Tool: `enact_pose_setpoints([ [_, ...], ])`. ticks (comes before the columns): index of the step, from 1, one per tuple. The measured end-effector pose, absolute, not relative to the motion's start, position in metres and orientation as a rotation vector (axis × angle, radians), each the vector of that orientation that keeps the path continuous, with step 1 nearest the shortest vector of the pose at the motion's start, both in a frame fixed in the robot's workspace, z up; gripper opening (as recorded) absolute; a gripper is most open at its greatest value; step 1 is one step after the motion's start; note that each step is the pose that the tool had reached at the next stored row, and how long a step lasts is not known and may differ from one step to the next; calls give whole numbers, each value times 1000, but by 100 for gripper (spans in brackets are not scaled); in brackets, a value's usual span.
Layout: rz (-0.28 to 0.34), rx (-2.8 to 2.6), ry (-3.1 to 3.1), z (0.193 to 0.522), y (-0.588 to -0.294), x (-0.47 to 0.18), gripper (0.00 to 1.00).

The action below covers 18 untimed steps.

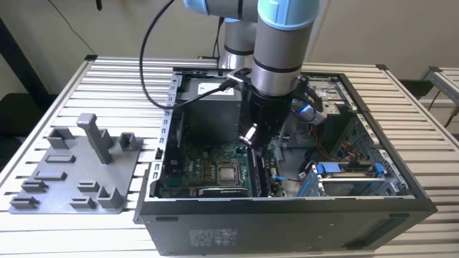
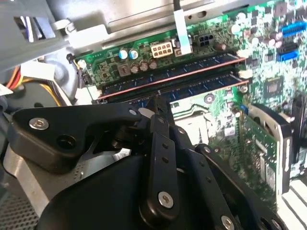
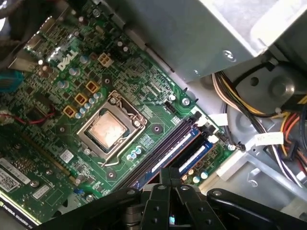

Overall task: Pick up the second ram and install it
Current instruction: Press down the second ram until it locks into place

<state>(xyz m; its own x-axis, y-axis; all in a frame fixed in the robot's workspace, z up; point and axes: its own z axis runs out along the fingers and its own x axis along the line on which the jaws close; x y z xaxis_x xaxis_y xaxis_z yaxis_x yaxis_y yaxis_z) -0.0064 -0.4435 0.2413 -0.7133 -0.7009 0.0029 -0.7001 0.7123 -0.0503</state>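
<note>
My gripper (image 1: 250,141) reaches down into the open computer case (image 1: 287,207), over the memory slots beside the processor socket. In both wrist views its black fingertips (image 2: 157,101) meet on the top edge of the second ram (image 2: 201,86), a long dark stick with pale labels (image 3: 158,163) standing upright in its slot. No gap shows between the fingers. The stick looks level with the other ram (image 2: 192,71) in the neighbouring slot (image 3: 194,157).
The bare processor socket (image 3: 108,129) lies close beside the slots. A grey tray with upright posts (image 1: 79,166) sits on the slatted table at the exterior view's left. Blue drive-bay clips (image 1: 344,169) and bundled cables (image 3: 268,120) crowd the case's other side.
</note>
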Motion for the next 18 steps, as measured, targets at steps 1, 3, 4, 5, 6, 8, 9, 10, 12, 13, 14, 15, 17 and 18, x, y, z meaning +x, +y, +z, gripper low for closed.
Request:
enact_pose_setpoints([
  [1, -74, -1210, 2880, 241, -443, -6, 11],
  [3, -73, -1263, 2856, 241, -443, -6, 11],
  [4, -73, -1288, 2844, 241, -443, -6, 11],
  [5, -73, -1313, 2832, 241, -443, -6, 11],
  [6, -73, -1338, 2820, 241, -443, -6, 11],
  [8, -72, -1391, 2794, 241, -443, -6, 11],
  [9, -72, -1416, 2781, 241, -443, -6, 11],
  [10, -71, -1440, 2768, 241, -443, -6, 11],
  [12, -71, -1480, 2746, 241, -443, -7, 11],
  [13, -71, -1497, 2736, 241, -443, -7, 11],
  [14, -70, -1514, 2727, 241, -443, -7, 11],
  [15, -70, -1532, 2716, 241, -443, -7, 11],
  [17, -70, -1567, 2695, 241, -443, -7, 11],
  [18, -69, -1585, 2685, 241, -443, -7, 11],
])
